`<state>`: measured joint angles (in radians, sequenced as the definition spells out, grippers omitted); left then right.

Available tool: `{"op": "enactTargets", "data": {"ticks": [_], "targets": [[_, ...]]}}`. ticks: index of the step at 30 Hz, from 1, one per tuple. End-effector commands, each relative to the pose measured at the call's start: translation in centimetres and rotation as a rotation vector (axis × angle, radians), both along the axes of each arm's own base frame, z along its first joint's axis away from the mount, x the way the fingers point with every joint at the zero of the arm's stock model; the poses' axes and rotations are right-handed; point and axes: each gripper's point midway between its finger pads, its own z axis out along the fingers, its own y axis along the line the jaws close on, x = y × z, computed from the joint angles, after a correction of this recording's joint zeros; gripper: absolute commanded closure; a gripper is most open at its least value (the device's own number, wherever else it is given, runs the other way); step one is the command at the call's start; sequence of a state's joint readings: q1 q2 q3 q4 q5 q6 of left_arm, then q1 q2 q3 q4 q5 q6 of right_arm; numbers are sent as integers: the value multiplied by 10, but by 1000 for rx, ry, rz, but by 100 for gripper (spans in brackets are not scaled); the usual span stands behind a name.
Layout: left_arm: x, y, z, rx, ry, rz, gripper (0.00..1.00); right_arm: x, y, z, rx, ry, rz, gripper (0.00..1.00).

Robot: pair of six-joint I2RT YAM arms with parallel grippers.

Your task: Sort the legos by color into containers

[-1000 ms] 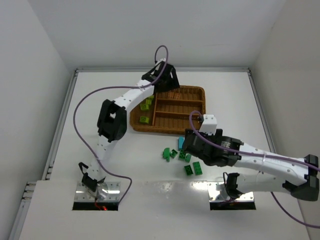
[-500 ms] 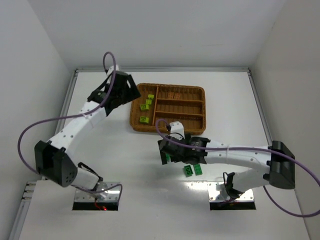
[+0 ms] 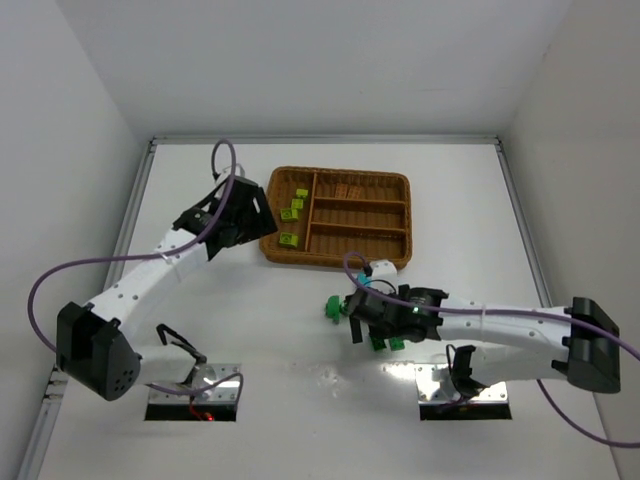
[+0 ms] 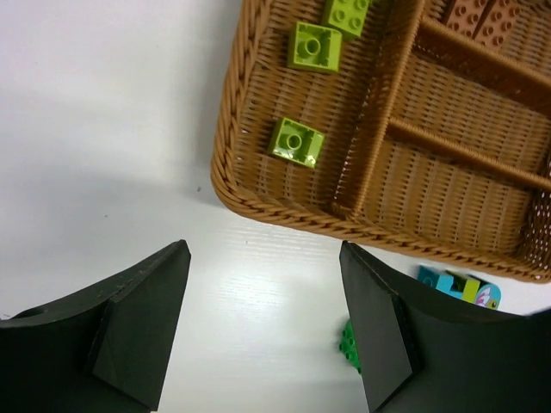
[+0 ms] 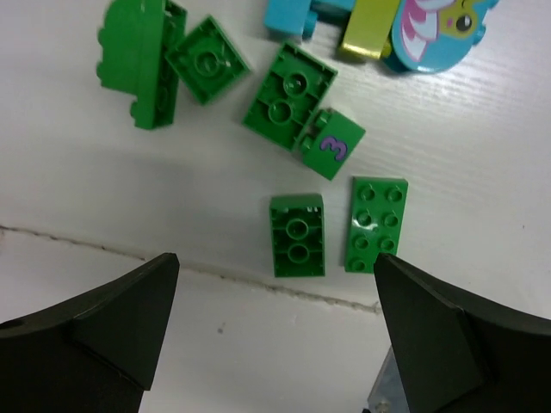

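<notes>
The wicker tray (image 3: 392, 247) stands mid-table. Its wide left section holds four lime bricks (image 3: 289, 212), three also in the left wrist view (image 4: 295, 142). A far narrow section holds orange-brown bricks (image 3: 348, 190). Several dark green bricks (image 3: 333, 307) lie on the table in front of the tray. My right gripper (image 3: 355, 325) hangs open and empty above them. The right wrist view shows two green bricks (image 5: 297, 234) just ahead of its gripper (image 5: 280, 331). My left gripper (image 3: 258, 222) is open and empty beside the tray's near left corner (image 4: 258, 205).
Cyan pieces, one a cartoon figure (image 5: 439, 30), and a lime piece (image 5: 366, 34) lie between the green bricks and the tray. A cyan piece (image 4: 448, 282) shows by the tray's near wall. White walls enclose the table.
My left arm drew back from over the tray to its left side, then came nearer. My right gripper shifted over the green bricks, now slightly right and nearer, uncovering the leftmost one.
</notes>
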<state>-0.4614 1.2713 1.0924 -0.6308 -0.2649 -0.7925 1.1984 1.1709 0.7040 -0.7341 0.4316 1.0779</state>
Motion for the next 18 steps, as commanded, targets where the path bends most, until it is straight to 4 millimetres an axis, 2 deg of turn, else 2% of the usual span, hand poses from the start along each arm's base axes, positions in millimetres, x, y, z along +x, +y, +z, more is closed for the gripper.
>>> {"op": "enactTargets", "data": {"ticks": [1,4,8,9,14,18], "targets": [[-5,-11,12,-16,-33,-41,23,-11,-1,-3,31,52,7,3],[-5,-17,12,-16,-34,-47,23,-22,-6,-21,0,108,29,3],[-7,-27,10,-5,-30,-72,23,-24,-4,-32,-21,132,42,12],[-6,-28,7,-7,-19,-64,23,-26,-9,-38,-44,138,49,14],[-8,-35,1,2,-5,-75,23,-21,1,-35,-14,113,83,28],[-9,-41,1,7,-8,-88,23,-24,3,-44,-32,142,89,32]]}}
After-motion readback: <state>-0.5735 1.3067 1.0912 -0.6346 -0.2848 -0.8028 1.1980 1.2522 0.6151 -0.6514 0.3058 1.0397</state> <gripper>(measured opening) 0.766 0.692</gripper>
